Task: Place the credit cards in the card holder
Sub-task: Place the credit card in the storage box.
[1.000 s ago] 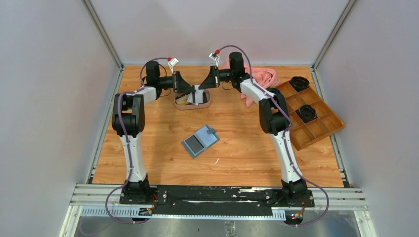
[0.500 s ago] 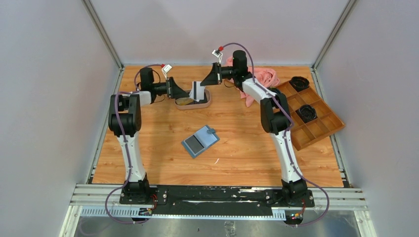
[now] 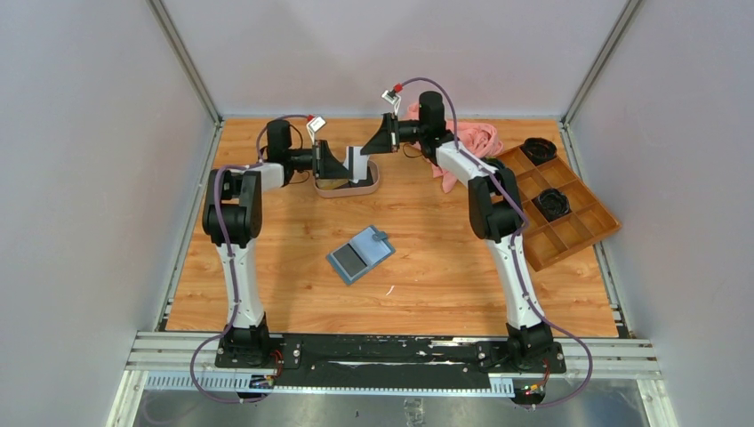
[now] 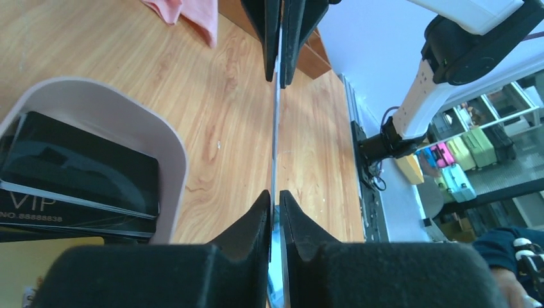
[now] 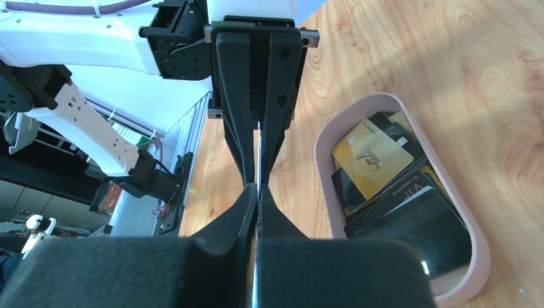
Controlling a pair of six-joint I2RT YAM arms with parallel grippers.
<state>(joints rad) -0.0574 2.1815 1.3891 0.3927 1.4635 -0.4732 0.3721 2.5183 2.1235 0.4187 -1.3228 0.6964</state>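
1. A thin white-grey plastic card (image 3: 356, 163) hangs in the air over the far middle of the light wooden table (image 3: 427, 276), standing on edge between the two claws.
2. The right gripper (image 5: 258, 192) is clenched on one end of this card. In its own wrist view, both black fingers press flat against the card's faces.
3. The left gripper (image 4: 274, 206) meets it head-on from the opposite side. Its fingers (image 4: 253, 221) are drawn in on the card's other end, but a narrow gap shows beside the card, so it does not yet grasp the card.
4. Just under the held card, near the table's far edge, sits an oval pinkish-rimmed tray (image 5: 321, 160).
5. The tray holds the other credit cards in a loose pile: a gold-tan card (image 5: 372, 157) lies on top, with several black cards (image 5: 417, 224) under and beside it.
6. The small teal-blue fold-over card holder (image 3: 360, 254) lies open and flat at the middle of the table, well apart from the tray and both claws. A dark rectangle shows on its near-left half.
7. A pink cloth (image 3: 471, 138) is crumpled at the far edge, right of the tray.
8. A brown compartmented wooden box (image 3: 578, 233) lies askew along the right edge, with black items in two of its compartments.
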